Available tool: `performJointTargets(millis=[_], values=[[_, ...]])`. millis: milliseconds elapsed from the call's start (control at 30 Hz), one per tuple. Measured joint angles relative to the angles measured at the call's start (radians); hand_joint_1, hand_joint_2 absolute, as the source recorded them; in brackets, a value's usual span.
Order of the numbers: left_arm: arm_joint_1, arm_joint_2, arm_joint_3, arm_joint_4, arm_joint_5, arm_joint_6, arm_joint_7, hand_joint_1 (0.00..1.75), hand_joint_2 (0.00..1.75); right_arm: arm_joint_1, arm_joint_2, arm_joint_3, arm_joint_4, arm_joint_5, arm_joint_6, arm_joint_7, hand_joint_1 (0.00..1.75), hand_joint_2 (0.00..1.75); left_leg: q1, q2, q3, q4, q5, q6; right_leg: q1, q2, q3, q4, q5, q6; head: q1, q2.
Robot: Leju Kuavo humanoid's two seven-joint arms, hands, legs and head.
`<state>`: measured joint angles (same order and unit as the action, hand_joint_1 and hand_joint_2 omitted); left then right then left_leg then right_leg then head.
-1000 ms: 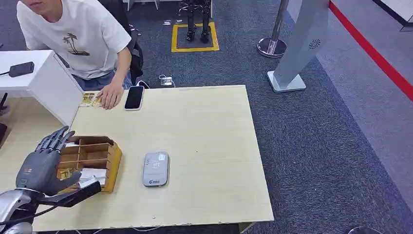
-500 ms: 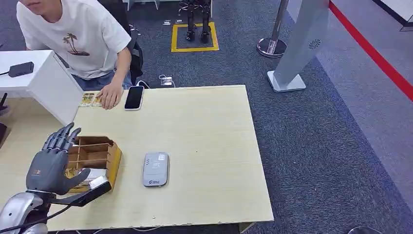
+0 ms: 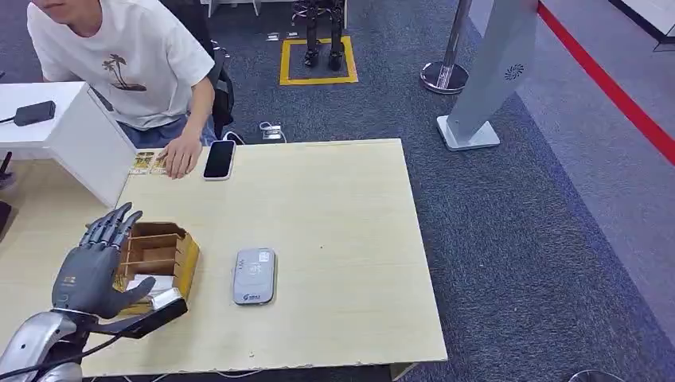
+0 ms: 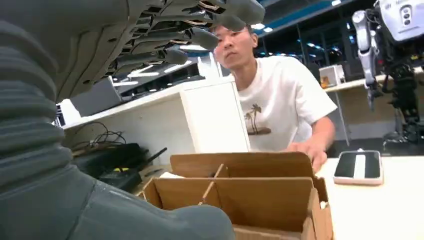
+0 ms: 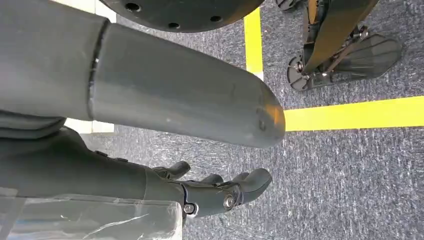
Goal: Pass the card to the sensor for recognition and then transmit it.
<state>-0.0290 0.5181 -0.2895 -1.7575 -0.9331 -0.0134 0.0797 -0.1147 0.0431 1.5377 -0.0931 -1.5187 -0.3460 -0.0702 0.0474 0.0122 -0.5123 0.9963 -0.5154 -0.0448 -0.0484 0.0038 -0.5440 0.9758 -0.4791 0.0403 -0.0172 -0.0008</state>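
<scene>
A pale, light-wood table [image 3: 334, 239] fills the middle of the head view, on dark blue-grey carpet [image 3: 517, 239] crossed by a red stripe [image 3: 613, 87] at upper right and a yellow square outline [image 3: 318, 60] at top centre. At lower left the dark grey left hand [image 3: 87, 267] hangs over a tan cardboard box [image 3: 171, 255] with brown dividers. Beside it lies a light grey sensor [image 3: 255, 276]. A black phone [image 3: 219, 159] with a white rim sits at upper left, near a person's white T-shirt [image 3: 135, 56] printed with a dark palm tree
</scene>
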Motion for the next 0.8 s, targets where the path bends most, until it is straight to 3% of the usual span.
performJointTargets(millis=[267,533,800], values=[[-0.007,0.070,-0.001,-0.037,0.017,-0.029,0.001,0.00,1.75,0.000,0.000,0.000,0.000,0.000,-0.001,-0.003,0.00,0.00,0.000,0.000,0.000,0.000,0.000,0.000,0.000,0.000,0.000,0.000,0.000,0.000,0.000,0.000],[0.047,0.168,0.029,-0.108,0.015,-0.040,0.010,0.00,1.75,0.000,0.000,0.003,0.000,0.000,-0.001,0.003,0.00,0.00,0.000,0.000,-0.001,0.000,0.000,0.000,0.000,0.000,0.000,0.000,0.000,0.000,0.000,0.000],[0.063,0.193,0.048,-0.136,0.029,-0.052,0.010,0.00,1.75,-0.001,0.000,0.011,0.000,0.000,0.001,-0.002,0.00,0.00,0.000,0.000,-0.001,0.000,0.000,0.000,0.000,0.000,0.001,0.000,0.000,0.000,0.000,0.000]])
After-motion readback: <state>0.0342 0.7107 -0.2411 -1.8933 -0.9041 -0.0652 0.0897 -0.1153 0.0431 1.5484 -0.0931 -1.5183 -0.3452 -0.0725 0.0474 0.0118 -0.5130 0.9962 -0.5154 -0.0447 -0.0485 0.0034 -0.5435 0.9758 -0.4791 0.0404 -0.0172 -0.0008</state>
